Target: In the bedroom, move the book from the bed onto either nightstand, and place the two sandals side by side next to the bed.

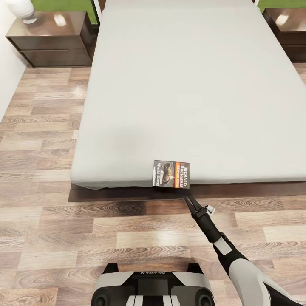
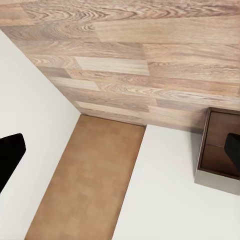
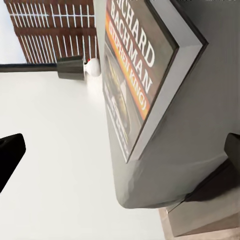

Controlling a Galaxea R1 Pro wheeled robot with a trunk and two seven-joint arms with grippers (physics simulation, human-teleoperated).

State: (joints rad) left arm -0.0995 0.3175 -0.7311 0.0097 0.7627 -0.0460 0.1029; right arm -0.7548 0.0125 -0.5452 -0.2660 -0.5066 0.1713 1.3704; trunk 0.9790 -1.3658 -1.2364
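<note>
The book (image 1: pixel 171 174), dark with an orange band and white lettering, lies flat at the near edge of the bed's light-grey mattress (image 1: pixel 182 85). My right gripper (image 1: pixel 191 202) hovers just in front of the book's near right corner, over the dark bed frame (image 1: pixel 123 193), open and empty. In the right wrist view the book (image 3: pixel 135 75) is close ahead between the spread fingertips (image 3: pixel 11 155) of the right gripper (image 3: pixel 120 155). The left gripper (image 2: pixel 122 155) is open over floor and white wall. One nightstand (image 1: pixel 51 40) stands at the far left, another (image 1: pixel 289 25) at the far right. The sandals are out of view.
A white lamp (image 1: pixel 23 10) sits on the left nightstand. Wood-plank floor (image 1: pixel 38 170) runs along the bed's left side and in front of it. A white wall (image 1: pixel 6 68) borders the far left. My base (image 1: pixel 153 287) is at the bottom.
</note>
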